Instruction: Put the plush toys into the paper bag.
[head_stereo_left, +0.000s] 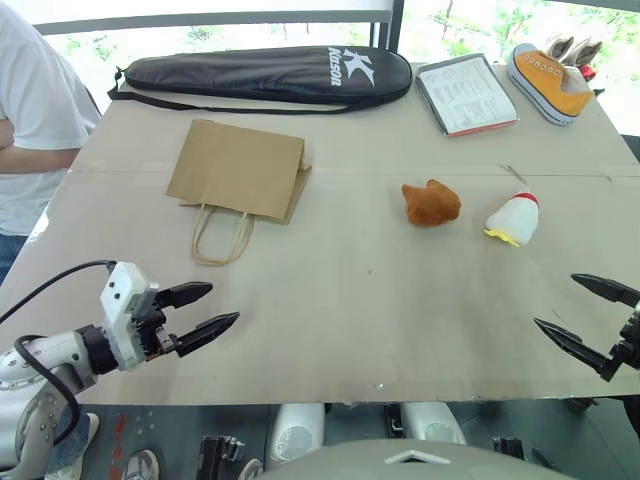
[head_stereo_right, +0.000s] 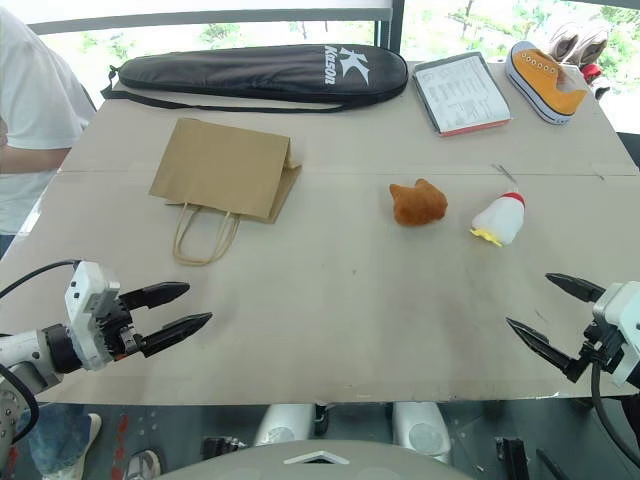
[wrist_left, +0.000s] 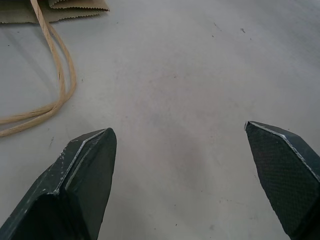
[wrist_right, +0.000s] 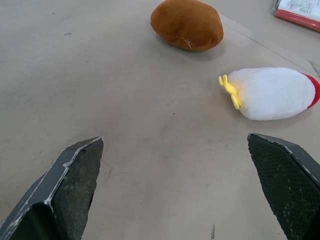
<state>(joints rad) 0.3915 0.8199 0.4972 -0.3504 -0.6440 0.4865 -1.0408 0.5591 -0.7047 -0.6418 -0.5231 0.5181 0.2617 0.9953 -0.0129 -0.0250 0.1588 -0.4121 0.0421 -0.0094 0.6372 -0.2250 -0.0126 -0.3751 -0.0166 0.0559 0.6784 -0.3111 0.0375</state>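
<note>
The brown paper bag (head_stereo_left: 238, 168) lies flat on the table at the left, its loop handles (head_stereo_left: 221, 236) pointing toward me. An orange-brown plush toy (head_stereo_left: 431, 203) and a white plush toy (head_stereo_left: 513, 218) with a red top and yellow base lie right of centre. My left gripper (head_stereo_left: 212, 306) hovers open at the near left, below the bag handles (wrist_left: 47, 90). Open too, my right gripper (head_stereo_left: 587, 316) hangs at the near right edge, short of both toys, orange-brown (wrist_right: 188, 24) and white (wrist_right: 272, 93). Neither gripper holds anything.
A long black racket case (head_stereo_left: 270, 74) lies along the far edge, with a clipboard of papers (head_stereo_left: 465, 93) and an orange-and-white sneaker (head_stereo_left: 548, 80) to its right. A person in a white shirt (head_stereo_left: 30, 120) stands at the table's left side.
</note>
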